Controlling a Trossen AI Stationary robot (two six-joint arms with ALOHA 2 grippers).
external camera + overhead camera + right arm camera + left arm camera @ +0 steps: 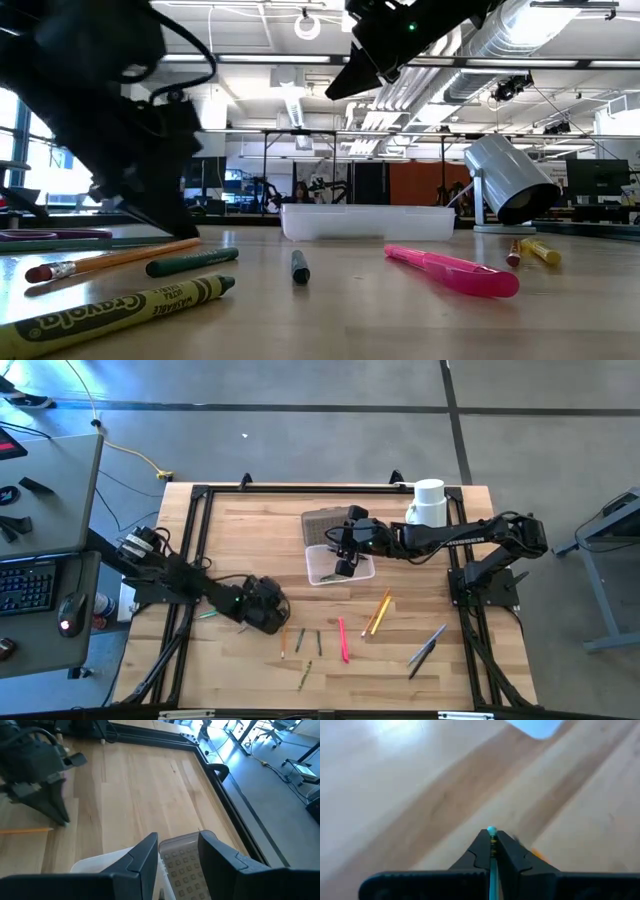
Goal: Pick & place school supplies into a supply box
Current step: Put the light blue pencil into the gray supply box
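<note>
The supply box [335,565] is a clear tray lying open, its grey dotted lid [182,857] folded back toward the far edge. My right gripper [180,855] hovers open above the tray and lid [345,555]. My left gripper [270,615] is low over the wood near the table's left middle, shut on a teal pencil [492,832]. Loose supplies lie on the near half: a pink pen [343,640], orange and yellow pencils [378,612], grey pens [427,650] and short green and dark pencils [300,642]. I cannot make out the scissors. My left gripper pinches the teal pencil between its two fingers. The pencil lies along the fingers, and its rounded teal end [491,829] pokes out just past the fingertips [482,847]. The fingers point down at the table [170,215]. Whether the pencil is clear of the wood I cannot tell.
A white cylinder on a stand sits at the far right, just right of the box. A black frame [200,495] borders the table. Close to the low camera lie a yellow-green crayon [120,305], an orange pencil [110,260] and a green crayon [190,262].
</note>
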